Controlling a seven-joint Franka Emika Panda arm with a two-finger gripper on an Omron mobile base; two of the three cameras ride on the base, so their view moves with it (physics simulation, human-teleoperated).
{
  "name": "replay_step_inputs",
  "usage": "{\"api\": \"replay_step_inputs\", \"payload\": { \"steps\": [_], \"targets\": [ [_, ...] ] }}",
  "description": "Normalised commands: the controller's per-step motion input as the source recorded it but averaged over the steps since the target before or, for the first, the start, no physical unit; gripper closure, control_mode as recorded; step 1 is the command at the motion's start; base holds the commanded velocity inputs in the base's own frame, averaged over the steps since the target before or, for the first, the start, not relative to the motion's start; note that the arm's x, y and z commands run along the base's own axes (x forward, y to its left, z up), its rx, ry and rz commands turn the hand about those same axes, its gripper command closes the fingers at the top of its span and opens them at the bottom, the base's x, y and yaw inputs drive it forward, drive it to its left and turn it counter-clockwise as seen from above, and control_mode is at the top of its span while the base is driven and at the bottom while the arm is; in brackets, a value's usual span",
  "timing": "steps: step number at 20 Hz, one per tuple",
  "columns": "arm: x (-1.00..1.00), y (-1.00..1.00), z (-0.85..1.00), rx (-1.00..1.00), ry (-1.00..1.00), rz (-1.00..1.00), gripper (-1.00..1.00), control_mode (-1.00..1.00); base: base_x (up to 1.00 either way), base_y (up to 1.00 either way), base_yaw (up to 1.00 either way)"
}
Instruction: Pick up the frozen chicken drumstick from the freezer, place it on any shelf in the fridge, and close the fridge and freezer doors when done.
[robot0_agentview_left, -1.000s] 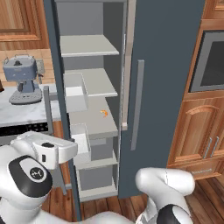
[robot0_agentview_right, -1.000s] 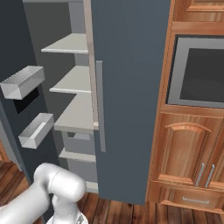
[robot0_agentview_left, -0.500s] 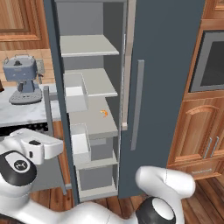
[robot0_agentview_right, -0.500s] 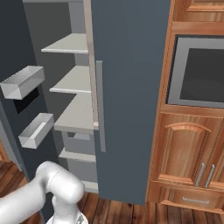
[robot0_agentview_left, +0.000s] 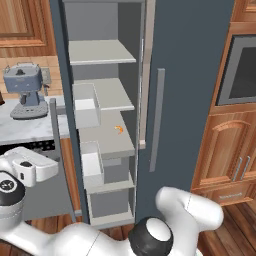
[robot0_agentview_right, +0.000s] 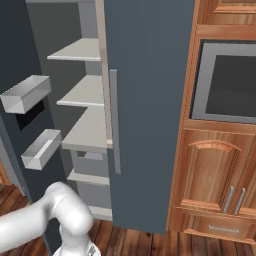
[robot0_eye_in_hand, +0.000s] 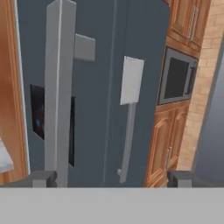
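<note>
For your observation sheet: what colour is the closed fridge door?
Dark slate-blue fridge door, clearest in right base view.

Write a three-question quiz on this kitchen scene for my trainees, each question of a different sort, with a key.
1. True or false: the plain fridge door is shut.
2. What lies on the freezer shelf at mid height? A. a tiny orange curled piece B. a milk bottle C. a plate
3. Fill in: in the hand view the fingers stand ____, with nothing between them.

Key: 1 true; 2 A; 3 open.
</note>
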Motion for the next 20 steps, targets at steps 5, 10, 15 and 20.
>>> {"api": "replay_step_inputs", "payload": {
  "steps": [5,10,15,20],
  "targets": [
    [0.4,0.24,-0.18,0.0,-0.01,-0.13,-1.0,-1.0,0.0,0.0,0.0],
    [0.16,0.0,-0.15,0.0,0.0,-0.03,-1.0,-1.0,0.0,0.0,0.0],
    [0.1,-0.02,-0.02,0.0,0.0,0.0,-1.0,-1.0,0.0,0.0,0.0],
    [0.2,-0.09,0.0,0.0,0.0,0.0,-1.0,-1.0,0.0,0.0,0.0]
  ]
}}
